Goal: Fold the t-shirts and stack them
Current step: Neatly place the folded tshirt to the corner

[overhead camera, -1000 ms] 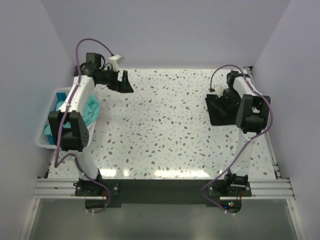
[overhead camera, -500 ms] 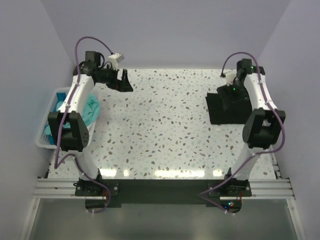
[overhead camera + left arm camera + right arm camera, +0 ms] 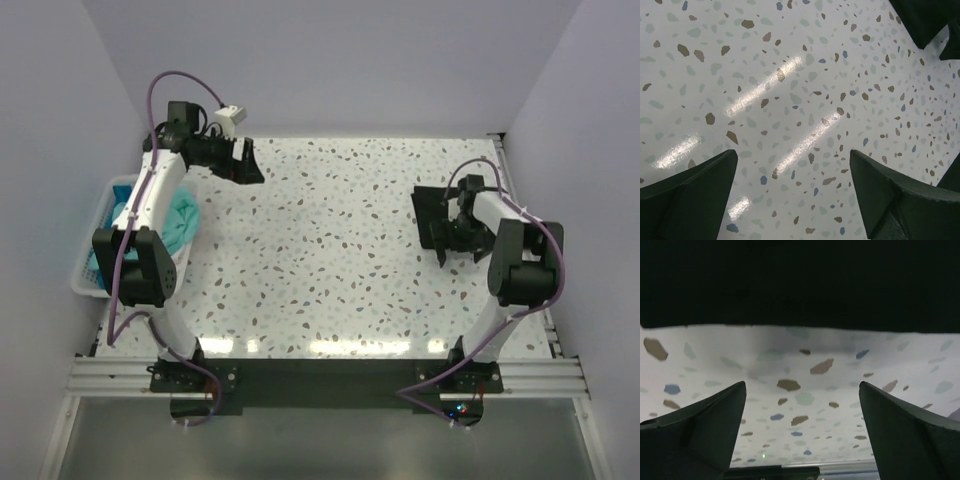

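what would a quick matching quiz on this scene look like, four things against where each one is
Things:
1 black t-shirt
2 teal t-shirts
3 white basket
4 left gripper

Places:
a open, over bare speckled table, far left
b right side of the table
c beside the table's left edge
d draped over the basket's rim

Pairs: 1-b, 2-d, 3-c, 4-a

I see my left gripper (image 3: 792,156) spread wide above the speckled table (image 3: 790,75), with a black t-shirt (image 3: 922,17) corner top right.
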Available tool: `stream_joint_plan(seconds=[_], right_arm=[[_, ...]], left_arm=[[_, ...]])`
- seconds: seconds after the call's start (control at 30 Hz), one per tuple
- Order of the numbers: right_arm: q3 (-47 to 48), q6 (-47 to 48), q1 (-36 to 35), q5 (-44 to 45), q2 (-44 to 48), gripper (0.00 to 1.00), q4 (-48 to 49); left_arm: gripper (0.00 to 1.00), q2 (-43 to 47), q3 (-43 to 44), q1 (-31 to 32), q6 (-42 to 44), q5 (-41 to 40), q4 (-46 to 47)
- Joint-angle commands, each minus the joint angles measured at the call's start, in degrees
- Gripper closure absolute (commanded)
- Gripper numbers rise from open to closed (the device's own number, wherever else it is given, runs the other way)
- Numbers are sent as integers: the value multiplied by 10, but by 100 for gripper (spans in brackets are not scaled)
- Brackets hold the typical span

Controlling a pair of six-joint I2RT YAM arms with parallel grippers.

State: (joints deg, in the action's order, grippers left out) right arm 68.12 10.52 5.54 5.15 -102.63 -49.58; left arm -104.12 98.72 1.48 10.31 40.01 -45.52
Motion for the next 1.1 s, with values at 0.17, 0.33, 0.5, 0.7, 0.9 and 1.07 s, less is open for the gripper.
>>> stream_joint_plan(seconds=[0.17,0.33,0.5,0.7,0.9,1.07], right_arm=[[54,-30,2,6,-111,1,112],[119,-38,3,-14,-165,1,113],[213,-44,3,-3,-216,1,91],[296,-37,3,-1,-267,2,65],[360,-45,3,-7,-303,2,49],[423,-40,2,6,-337,1,46]], left_arm=[[0,30,1,-3,11,-8,4],[0,32,2,-3,19,-9,1],[0,28,-2,-4,27,-18,-7],[0,17,1,-8,31,-13,-7],[0,6,8,-11,33,-11,-10],[0,-2,13,-14,38,-10,-14]])
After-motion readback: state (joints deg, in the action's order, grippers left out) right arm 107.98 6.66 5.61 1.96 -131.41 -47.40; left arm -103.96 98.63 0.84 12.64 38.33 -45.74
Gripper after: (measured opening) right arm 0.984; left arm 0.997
